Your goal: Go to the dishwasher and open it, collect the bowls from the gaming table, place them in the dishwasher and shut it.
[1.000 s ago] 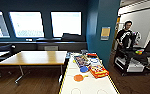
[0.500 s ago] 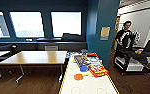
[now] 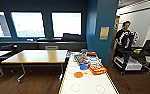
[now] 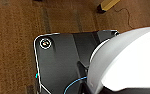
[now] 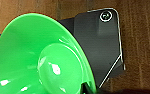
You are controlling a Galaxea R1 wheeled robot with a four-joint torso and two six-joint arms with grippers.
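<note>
The gaming table (image 3: 88,85), white-topped with yellow edge trim, runs away from me at lower centre of the head view. On it lie an orange paddle (image 3: 78,74) and, just beyond it, a blue paddle (image 3: 84,66). A lime green bowl (image 5: 41,62) looms large in the right wrist view, hanging over the brown floor and my dark base plate, with my right gripper (image 5: 87,89) shut on its rim. The dishwasher is out of view. In the left wrist view I see a white bowl held in my left gripper above the dark plate.
Colourful game boxes (image 3: 97,68) lie on the table beside the paddles. A wood-topped table (image 3: 36,56) stands to the left, and a teal pillar (image 3: 101,30) to the right. A person (image 3: 124,35) stands behind a dark cart (image 3: 138,53) at far right.
</note>
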